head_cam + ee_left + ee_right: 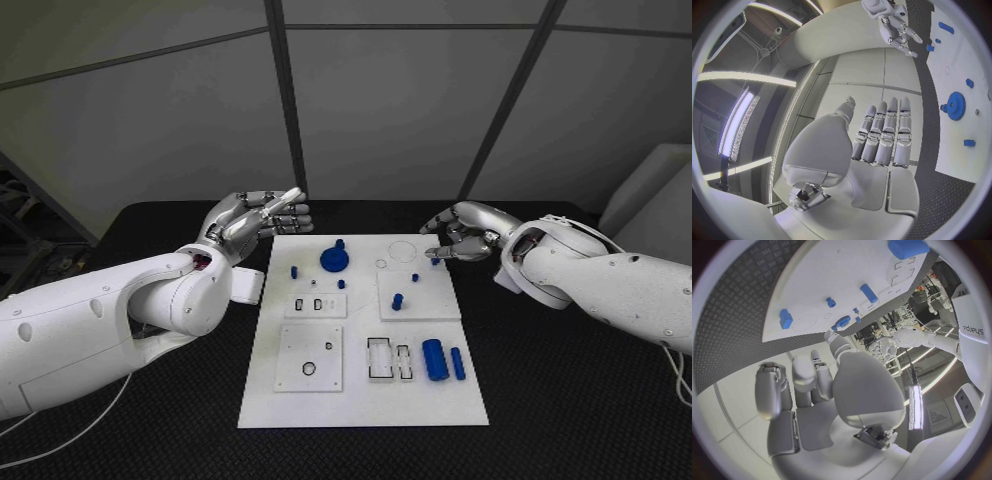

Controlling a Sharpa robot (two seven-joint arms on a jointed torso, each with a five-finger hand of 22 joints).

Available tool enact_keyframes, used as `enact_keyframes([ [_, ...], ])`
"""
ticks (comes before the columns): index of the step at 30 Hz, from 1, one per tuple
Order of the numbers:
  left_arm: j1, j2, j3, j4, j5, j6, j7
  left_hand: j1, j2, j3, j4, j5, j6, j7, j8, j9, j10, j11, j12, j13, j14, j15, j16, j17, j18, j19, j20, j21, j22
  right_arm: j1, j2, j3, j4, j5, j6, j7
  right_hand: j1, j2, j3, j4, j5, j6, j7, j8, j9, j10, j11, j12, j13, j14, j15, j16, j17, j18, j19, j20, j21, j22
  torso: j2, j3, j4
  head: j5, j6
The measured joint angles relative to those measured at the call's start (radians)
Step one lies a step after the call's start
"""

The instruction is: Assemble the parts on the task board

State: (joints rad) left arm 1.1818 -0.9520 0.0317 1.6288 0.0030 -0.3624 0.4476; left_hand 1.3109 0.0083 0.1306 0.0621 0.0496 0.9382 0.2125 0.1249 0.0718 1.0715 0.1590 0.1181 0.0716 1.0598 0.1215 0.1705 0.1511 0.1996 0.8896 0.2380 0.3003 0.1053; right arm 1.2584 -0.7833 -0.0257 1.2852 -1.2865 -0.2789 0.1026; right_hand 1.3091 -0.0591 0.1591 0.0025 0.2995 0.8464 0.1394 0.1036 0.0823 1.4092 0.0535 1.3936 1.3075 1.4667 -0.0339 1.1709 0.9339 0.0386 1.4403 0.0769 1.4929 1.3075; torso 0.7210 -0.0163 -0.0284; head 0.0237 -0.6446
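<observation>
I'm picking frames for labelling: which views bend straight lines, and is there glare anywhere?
Head view: the board edges run straight, light is even, no glare. Left wrist view: fisheye, the board's edge curves, bright ceiling strips flare beside the left hand. Right wrist view: fisheye too, the board bows, a lit strip glares next to the right hand.

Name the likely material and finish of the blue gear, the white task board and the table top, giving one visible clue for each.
Blue gear: probably moulded or printed plastic, matte; its colour is even and it shows no metallic glint.
Task board: looks like rigid white plastic or painted sheet, smooth and matte, with clean-cut recesses.
Table: seems covered in black textured rubber or embossed sheet; the right wrist view shows a raised tread pattern.
</observation>
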Motion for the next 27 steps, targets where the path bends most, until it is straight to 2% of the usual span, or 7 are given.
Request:
enact_keyframes([
  [5, -0.002, 0.003, 0.0, -0.004, 0.0, 0.005, 0.0, 0.0, 0.0, 0.0, 0.0, 0.0, 0.0, 0.0, 0.0, 0.0, 0.003, 0.0, 0.0, 0.0, 0.0, 0.0, 0.0, 0.0, 0.0, 0.0, 0.0, 0.0, 0.0, -0.001, -0.017, 0.0, -0.033, 0.031, 0.011, 0.029, 0.0, 0.0, -0.003, -0.003, 0.001, 0.0, 0.0, 0.0, 0.0, 0.0, 0.0, -0.003, 0.0, 0.0, 0.0, 0.0, 0.0, 0.0, 0.0, 0.0, 0.0, 0.0, 0.0, 0.0014, -0.0005, -0.009, 0.002],
  [10, -0.003, 0.006, -0.001, -0.009, 0.0, 0.007, 0.0, 0.0, 0.0, -0.003, -0.003, 0.0, 0.0, 0.0, 0.0, 0.0, 0.003, 0.0, 0.0, 0.0, 0.0, 0.0, 0.0, 0.001, 0.0, 0.0, 0.0, 0.0, -0.001, -0.006, -0.005, 0.0, -0.066, 0.048, 0.014, 0.04, 0.0, 0.0, -0.006, 0.0, 0.005, 0.0, 0.0, -0.006, -0.001, 0.0, 0.0, -0.005, 0.0, 0.0, 0.0, 0.0, -0.001, 0.0, 0.0, 0.0, 0.0, 0.0, 0.001, 0.0018, -0.0005, -0.01, 0.0],
  [16, -0.006, 0.011, -0.001, -0.013, 0.0, 0.009, 0.0, 0.0, 0.0, -0.003, -0.003, 0.0, 0.0, 0.0, 0.0, 0.0, 0.003, 0.0, 0.0, 0.0, 0.0, 0.0, -0.004, 0.001, 0.0, 0.0, 0.0, 0.0, -0.001, -0.01, 0.024, -0.001, -0.1, 0.059, 0.021, 0.043, 0.0, 0.0, -0.011, 0.0, 0.005, 0.0, 0.0, -0.011, -0.003, -0.004, 0.004, -0.005, 0.0, 0.0, 0.0, 0.0, -0.001, 0.0, -0.001, 0.001, 0.0, 0.0, 0.002, 0.0001, 0.0022, -0.011, -0.004],
  [22, -0.006, 0.012, -0.001, -0.015, 0.0, 0.01, 0.0, 0.0, 0.0, -0.003, -0.003, 0.0, 0.0, 0.0, 0.0, 0.0, 0.003, 0.0, 0.0, 0.0, 0.0, 0.0, -0.004, 0.001, 0.0, 0.0, 0.0, 0.0, -0.002, -0.02, 0.044, -0.001, -0.129, 0.062, 0.04, 0.039, 0.0, 0.0, -0.011, 0.0, 0.005, -0.002, 0.002, -0.016, -0.004, -0.003, 0.004, -0.005, 0.0, 0.0, 0.0, 0.0, -0.001, 0.0, -0.004, 0.004, 0.0, 0.0, 0.002, -0.0017, 0.0021, -0.011, -0.011],
  [27, -0.007, 0.013, -0.001, -0.017, 0.0, 0.01, 0.0, 0.0, 0.0, -0.003, -0.003, 0.0, 0.0, 0.0, 0.0, 0.0, 0.003, 0.0, 0.0, 0.0, 0.0, 0.0, -0.004, 0.002, 0.0, 0.0, 0.0, 0.0, -0.002, -0.033, 0.048, -0.001, -0.142, 0.055, 0.057, 0.032, 0.0, 0.0, -0.011, 0.0, 0.005, -0.004, 0.004, -0.016, -0.004, -0.003, 0.004, -0.005, 0.0, 0.0, 0.0, 0.0, -0.001, 0.0, -0.004, 0.004, 0.0, 0.0, 0.002, -0.0017, 0.0014, -0.012, -0.015],
])
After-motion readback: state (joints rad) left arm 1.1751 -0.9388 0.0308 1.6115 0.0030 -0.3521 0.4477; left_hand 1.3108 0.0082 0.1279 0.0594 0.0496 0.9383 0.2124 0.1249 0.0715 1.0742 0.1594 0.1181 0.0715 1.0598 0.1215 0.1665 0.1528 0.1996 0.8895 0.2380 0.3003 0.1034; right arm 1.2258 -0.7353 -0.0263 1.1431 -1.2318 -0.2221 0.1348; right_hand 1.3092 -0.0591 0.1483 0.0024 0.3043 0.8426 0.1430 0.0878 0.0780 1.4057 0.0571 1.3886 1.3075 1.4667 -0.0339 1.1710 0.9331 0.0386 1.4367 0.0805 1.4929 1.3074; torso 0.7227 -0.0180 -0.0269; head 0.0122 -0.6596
